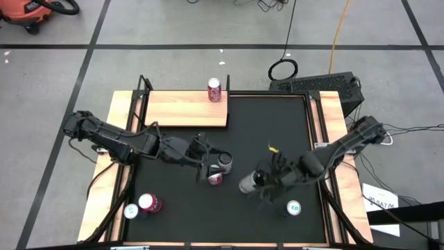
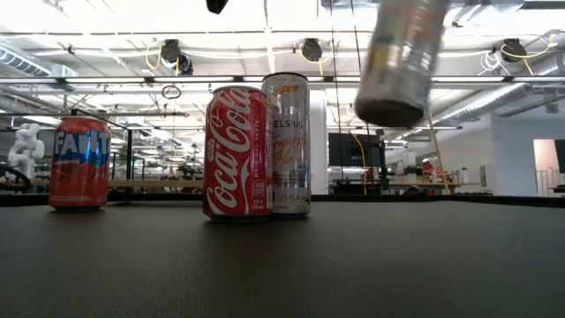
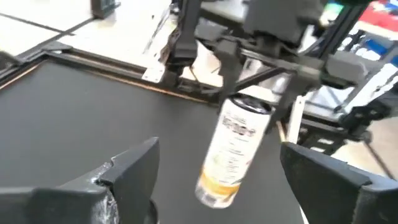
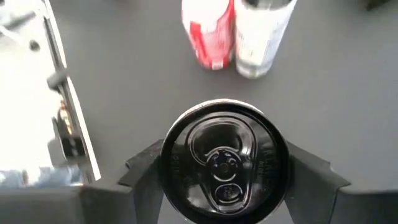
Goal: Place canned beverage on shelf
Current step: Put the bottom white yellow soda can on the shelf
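Observation:
The wooden shelf (image 1: 182,110) stands at the table's far left, with a red can (image 1: 214,90) upright on its far right corner. My right gripper (image 1: 267,179) is shut on a silver can (image 1: 248,182) held above the black mat, right of centre. The can shows lifted and tilted in the low view (image 2: 402,62) and in the left wrist view (image 3: 233,152). My left gripper (image 1: 207,158) is open and empty. It is beside an upright silver Celsius can (image 1: 224,162) and a red Coca-Cola can (image 1: 215,178). My right gripper pinches the silver can between its two fingers on opposite sides of the body just below the top rim (image 4: 171,168). The fingers slant down from the table's right. The can hangs tilted below them, and its bottom end (image 2: 388,110) is clear of the table.
A red Fanta can (image 1: 150,203) and a blue can (image 1: 130,211) stand near the table's front left. A green-topped can (image 1: 294,207) stands at the front right. Black posts (image 1: 142,85) rise at the shelf's corners. The mat between the shelf and the right edge is bare.

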`<state>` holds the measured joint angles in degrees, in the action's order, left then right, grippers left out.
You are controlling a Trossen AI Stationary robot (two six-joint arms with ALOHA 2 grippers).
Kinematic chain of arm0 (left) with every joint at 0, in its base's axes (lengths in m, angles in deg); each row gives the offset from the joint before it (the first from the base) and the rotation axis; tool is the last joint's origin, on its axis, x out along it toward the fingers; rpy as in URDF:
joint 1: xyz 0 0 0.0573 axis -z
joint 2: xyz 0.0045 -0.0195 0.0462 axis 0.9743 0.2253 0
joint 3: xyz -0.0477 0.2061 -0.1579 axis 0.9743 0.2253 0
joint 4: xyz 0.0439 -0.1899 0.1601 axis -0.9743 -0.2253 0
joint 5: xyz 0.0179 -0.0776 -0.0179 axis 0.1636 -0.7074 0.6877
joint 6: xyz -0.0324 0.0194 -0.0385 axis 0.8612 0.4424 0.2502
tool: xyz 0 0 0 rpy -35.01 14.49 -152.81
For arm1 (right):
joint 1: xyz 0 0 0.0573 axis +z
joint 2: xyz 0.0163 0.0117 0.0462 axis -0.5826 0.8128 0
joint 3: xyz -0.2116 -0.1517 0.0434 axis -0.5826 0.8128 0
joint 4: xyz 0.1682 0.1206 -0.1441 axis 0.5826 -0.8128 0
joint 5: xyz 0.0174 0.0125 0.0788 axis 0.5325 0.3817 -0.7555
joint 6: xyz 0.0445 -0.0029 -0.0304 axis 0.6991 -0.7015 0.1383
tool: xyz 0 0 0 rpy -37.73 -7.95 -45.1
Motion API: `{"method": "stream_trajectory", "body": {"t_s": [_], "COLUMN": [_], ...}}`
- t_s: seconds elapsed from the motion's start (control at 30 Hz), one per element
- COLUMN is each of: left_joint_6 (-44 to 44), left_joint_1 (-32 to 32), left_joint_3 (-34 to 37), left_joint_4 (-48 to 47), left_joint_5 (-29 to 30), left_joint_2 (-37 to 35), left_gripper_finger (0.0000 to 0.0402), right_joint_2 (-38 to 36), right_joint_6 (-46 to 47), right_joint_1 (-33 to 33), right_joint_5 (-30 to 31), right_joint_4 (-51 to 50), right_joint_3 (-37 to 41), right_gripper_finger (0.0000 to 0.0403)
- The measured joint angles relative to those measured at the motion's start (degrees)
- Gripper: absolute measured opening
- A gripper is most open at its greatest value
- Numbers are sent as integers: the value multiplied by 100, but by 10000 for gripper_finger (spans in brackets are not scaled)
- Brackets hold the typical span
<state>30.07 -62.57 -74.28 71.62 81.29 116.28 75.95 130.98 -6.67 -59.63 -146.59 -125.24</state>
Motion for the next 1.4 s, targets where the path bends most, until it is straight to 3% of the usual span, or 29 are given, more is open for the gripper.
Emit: {"method": "stream_trajectory", "body": {"t_s": [0.27,0.7,0.87,1.0,1.13,1.4], "left_joint_6": [-166,-748,-1062,-1076,-1084,-1648], "left_joint_1": [-306,-610,-759,-839,-901,-979], "left_joint_3": [0,-677,-1103,-1226,-1317,-1412], "left_joint_4": [329,532,-256,-324,-303,-304], "left_joint_5": [-578,-777,-593,-578,-583,-689], "left_joint_2": [47,739,997,1061,1054,1049], "left_gripper_finger": [397,397,396,396,384,312], "right_joint_2": [5,5,12,12,9,1], "right_joint_6": [-350,-1525,-1599,-1617,-1616,-1608], "right_joint_1": [-671,-1272,-1360,-1362,-1363,-1449], "right_joint_5": [-18,272,256,257,280,276], "right_joint_4": [-84,-86,52,155,161,364], "right_joint_3": [-606,-1269,-1269,-1273,-1277,-1277], "right_gripper_finger": [243,244,244,244,244,244]}}
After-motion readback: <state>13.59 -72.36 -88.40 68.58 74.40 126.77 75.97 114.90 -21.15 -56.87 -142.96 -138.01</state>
